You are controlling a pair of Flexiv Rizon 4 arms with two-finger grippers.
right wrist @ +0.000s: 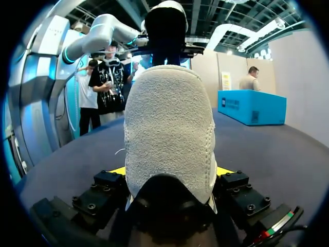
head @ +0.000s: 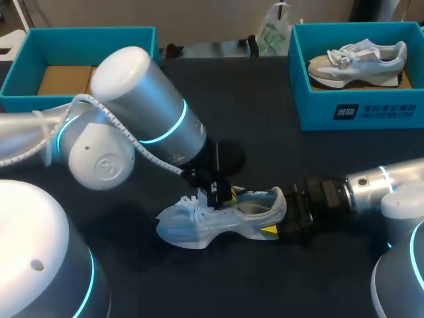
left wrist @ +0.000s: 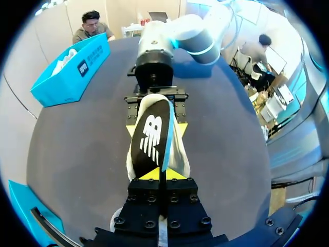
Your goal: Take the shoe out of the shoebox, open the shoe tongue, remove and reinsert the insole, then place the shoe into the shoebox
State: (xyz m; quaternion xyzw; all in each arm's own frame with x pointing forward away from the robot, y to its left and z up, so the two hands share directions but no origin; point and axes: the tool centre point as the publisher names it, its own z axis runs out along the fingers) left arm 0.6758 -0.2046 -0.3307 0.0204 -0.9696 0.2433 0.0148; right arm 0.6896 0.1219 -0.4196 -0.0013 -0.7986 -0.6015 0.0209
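A pale sneaker (head: 212,225) stands on its sole on the dark table, toe to the left. My right gripper (head: 273,222) holds its heel. In the right wrist view the suede heel (right wrist: 169,128) fills the gap between the yellow-tipped fingers (right wrist: 226,171). My left gripper (head: 222,194) sits over the shoe's opening, shut on a black insole (left wrist: 151,139) with a blue edge. The insole is tilted inside the shoe, just ahead of the left gripper (left wrist: 160,174). Beyond the shoe, the right gripper (left wrist: 154,100) faces the left one.
A blue shoebox (head: 358,112) at the back right holds a second sneaker (head: 358,59). Another blue box (head: 26,53) stands at the back left, lined with brown card. A plastic bag (head: 273,33) lies at the far edge between them.
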